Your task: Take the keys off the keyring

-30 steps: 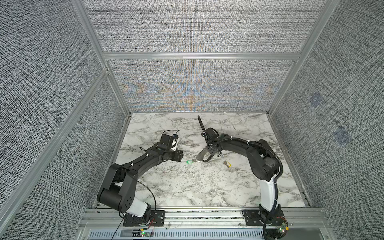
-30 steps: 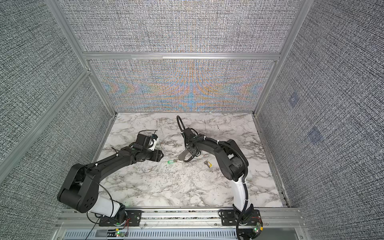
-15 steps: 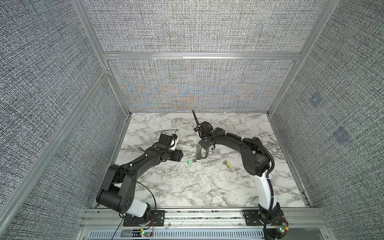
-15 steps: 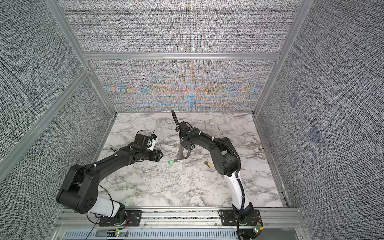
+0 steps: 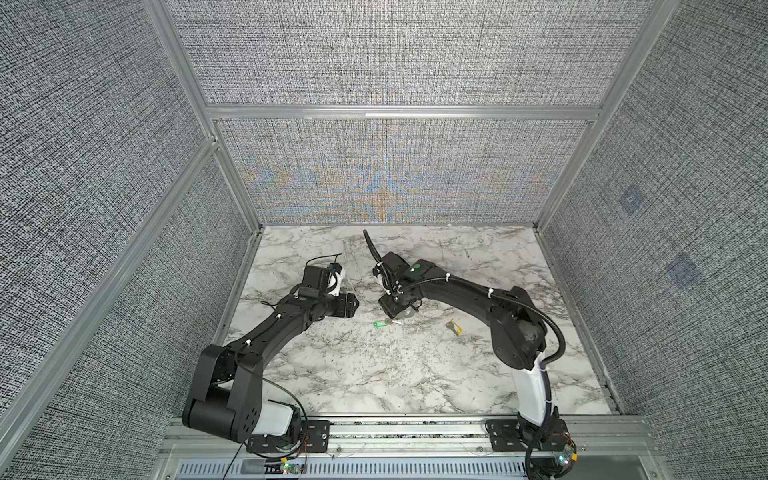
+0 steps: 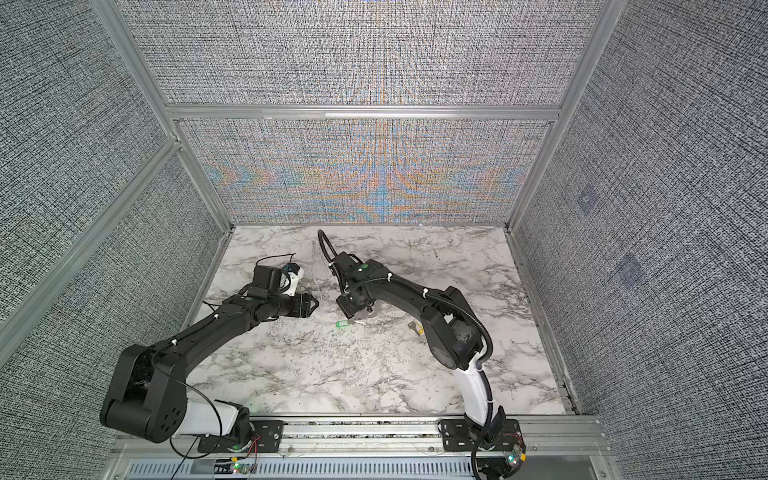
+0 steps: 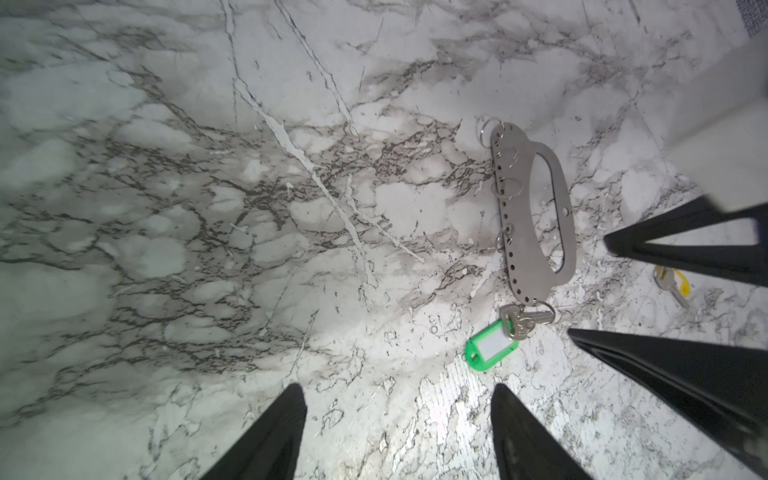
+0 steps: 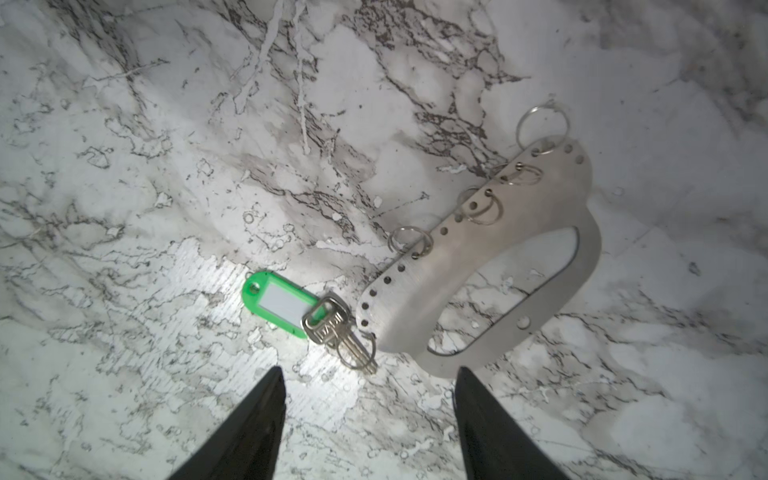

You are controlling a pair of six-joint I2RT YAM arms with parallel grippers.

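Both grippers are empty. The left gripper [image 7: 397, 399] has its jaws wide apart and hovers over bare table [image 7: 166, 208]. The right gripper [image 8: 368, 386] is also spread, low over the work.

The keyring [image 8: 436, 270], a flat grey metal loop with a row of holes, lies flat on the table. The green-tagged key [image 8: 332, 328] sits at its end on a small ring [image 8: 357, 353]. It looks threaded through the last hole, but the view is too poor to be sure. The yellow-tagged key [image 7: 673, 282] lies well apart and is already off.

The step in hand is probably freeing the green one. To do it well, the left gripper pins the keyring's far band. The right grips the key head, not the slippery green tag [image 8: 282, 301], and works it round the ring's split. Keep the pull low or the keyring lifts.
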